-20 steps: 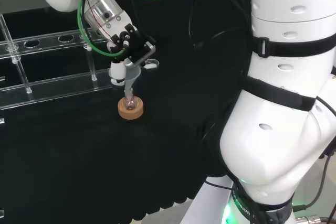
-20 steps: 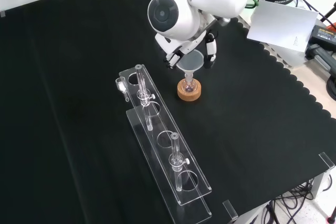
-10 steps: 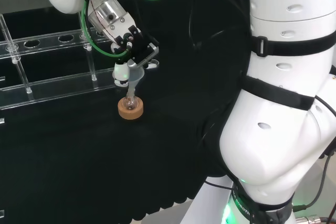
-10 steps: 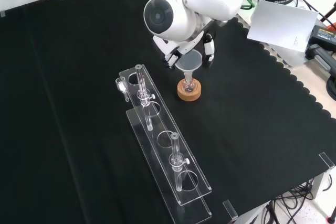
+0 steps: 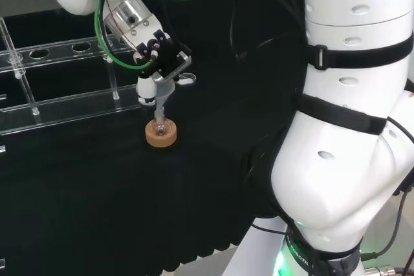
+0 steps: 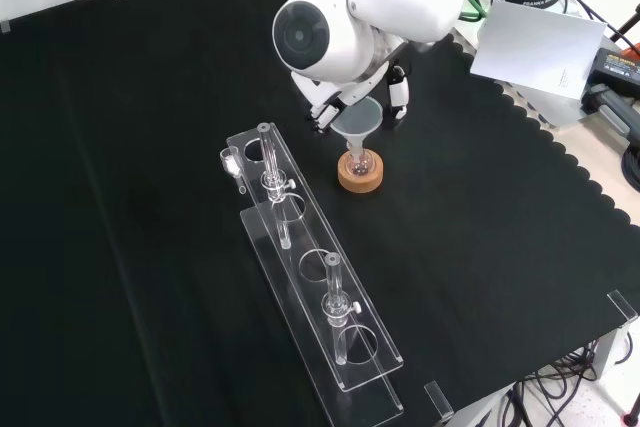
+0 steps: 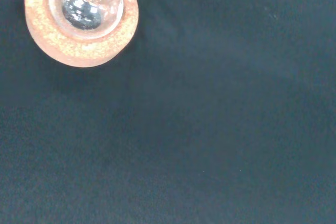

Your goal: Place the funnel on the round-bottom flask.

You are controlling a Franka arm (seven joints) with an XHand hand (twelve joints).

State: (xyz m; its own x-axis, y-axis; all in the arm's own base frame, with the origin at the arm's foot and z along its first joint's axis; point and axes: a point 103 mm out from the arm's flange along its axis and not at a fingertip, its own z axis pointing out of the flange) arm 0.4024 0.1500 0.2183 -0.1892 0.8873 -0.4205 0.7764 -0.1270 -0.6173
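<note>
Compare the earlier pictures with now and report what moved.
The hand has kept its hold on the funnel and shifted a little: in the head view it swung right at the half-second mark, then came back left. The funnel's stem has stayed over the neck of the round-bottom flask. The flask, its cork ring and the clear rack have stayed where they were.

even bright light; glare on glass.
</note>
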